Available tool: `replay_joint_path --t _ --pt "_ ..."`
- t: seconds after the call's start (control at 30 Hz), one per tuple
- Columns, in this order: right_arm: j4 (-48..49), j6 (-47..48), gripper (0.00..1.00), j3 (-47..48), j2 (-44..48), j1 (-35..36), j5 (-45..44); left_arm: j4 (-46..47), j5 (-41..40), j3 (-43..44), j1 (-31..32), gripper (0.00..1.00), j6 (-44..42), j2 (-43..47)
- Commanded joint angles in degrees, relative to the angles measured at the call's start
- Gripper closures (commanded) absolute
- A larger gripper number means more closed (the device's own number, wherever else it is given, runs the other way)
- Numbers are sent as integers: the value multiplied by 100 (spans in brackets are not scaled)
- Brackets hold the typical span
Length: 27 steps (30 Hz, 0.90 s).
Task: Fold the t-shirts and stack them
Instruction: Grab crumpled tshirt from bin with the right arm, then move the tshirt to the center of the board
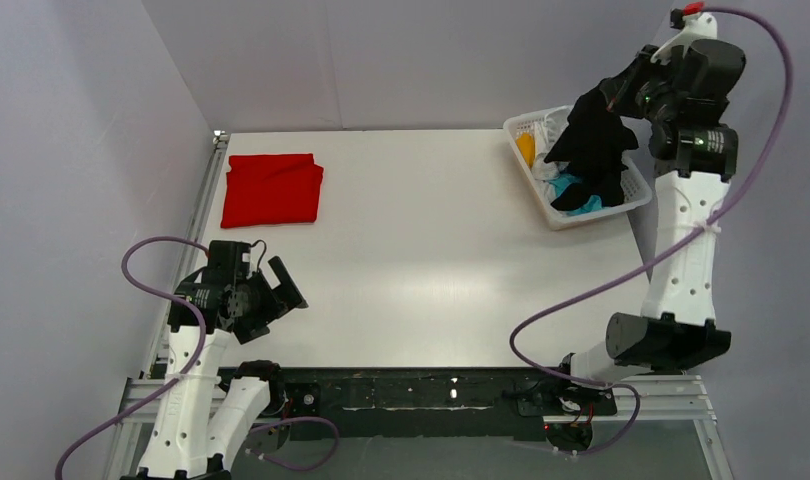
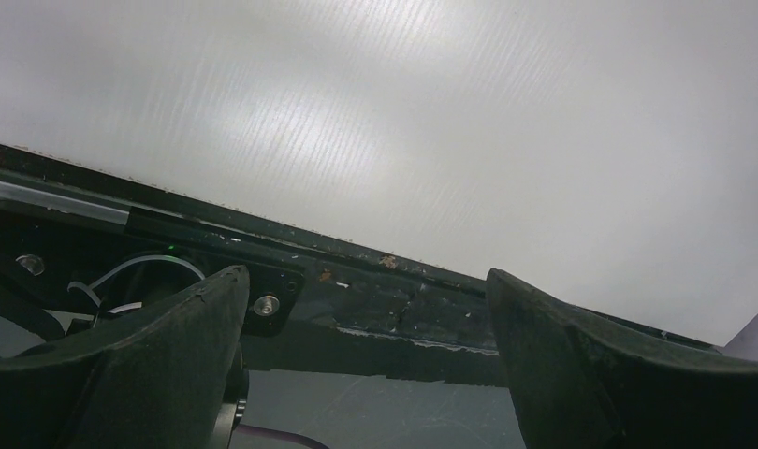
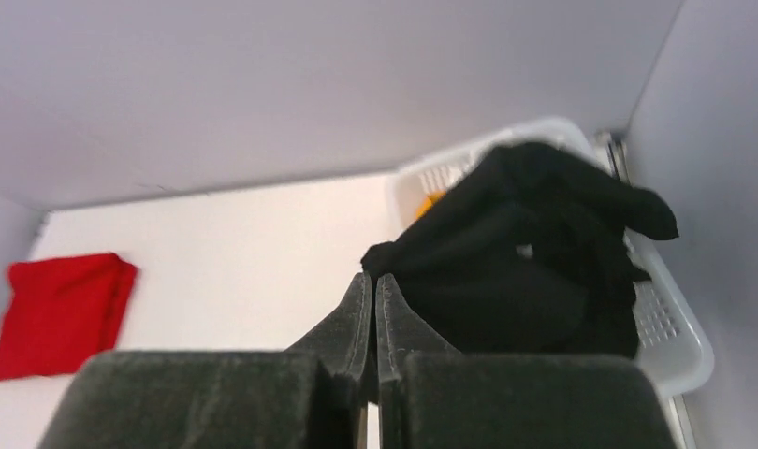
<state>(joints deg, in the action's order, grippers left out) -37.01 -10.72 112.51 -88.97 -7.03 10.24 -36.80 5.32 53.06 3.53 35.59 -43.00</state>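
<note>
A black t-shirt (image 1: 593, 142) hangs bunched over the white lattice basket (image 1: 633, 197) at the back right, lifted by my right gripper (image 1: 609, 97). In the right wrist view the right gripper (image 3: 374, 277) is shut, pinching an edge of the black t-shirt (image 3: 516, 271) at its tips. A folded red t-shirt (image 1: 272, 189) lies flat at the back left of the table; the wrist view also shows this red t-shirt (image 3: 62, 309). Cyan cloth (image 1: 579, 194) and orange cloth (image 1: 526, 146) stay in the basket. My left gripper (image 1: 273, 291) rests open near the front left, holding nothing.
The white table (image 1: 421, 260) runs between the red shirt and the basket. Its dark front rail (image 2: 394, 281) shows between the left fingers (image 2: 169, 346). Grey walls close the back and both sides. Purple cables loop by each arm base.
</note>
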Motion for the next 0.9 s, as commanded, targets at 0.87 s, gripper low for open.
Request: replay_joint_path --t 0.87 --pt "2159 -1794 99 427 888 3907 1781 -989 127 124 8 1 62 512"
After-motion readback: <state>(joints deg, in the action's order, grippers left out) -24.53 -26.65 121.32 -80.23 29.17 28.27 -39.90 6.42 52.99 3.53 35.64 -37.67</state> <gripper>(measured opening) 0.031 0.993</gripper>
